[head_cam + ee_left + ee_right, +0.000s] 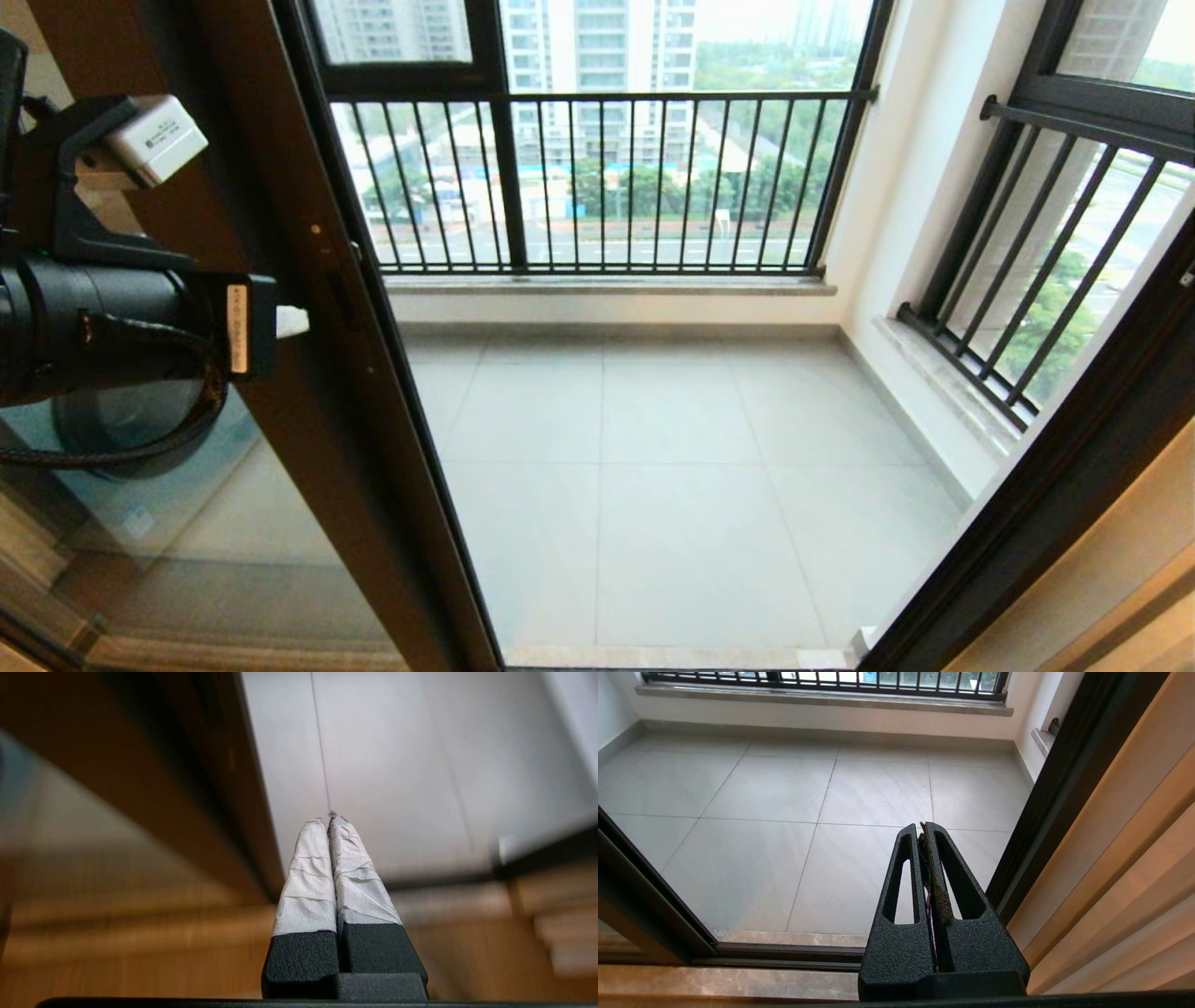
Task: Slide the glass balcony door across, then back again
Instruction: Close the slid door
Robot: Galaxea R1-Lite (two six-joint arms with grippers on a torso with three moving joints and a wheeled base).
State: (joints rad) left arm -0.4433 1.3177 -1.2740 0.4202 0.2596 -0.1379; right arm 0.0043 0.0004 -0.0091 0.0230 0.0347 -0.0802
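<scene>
Your glass balcony door [280,448] stands upright at left, long axis vertical (doorway open); left gripper [330,820] beside stile, fingers pressed together, empty; right gripper [923,828] parked, pressed together.

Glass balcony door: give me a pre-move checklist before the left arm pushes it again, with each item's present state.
1. Doorway open: the glass balcony door stands at the left of the opening, with the balcony floor showing through the gap. Ok.
2. Left gripper shut, nothing between its taped fingers. Ok.
3. Left gripper touching the door's stile: in the left wrist view the tips sit beside the dark frame, apart from it; contact cannot tell.
4. Right gripper shut and empty, hanging low before the threshold. Ok.
5. Bottom track free of objects along the part in view. Ok.
6. Lock plate state: cannot tell.
</scene>
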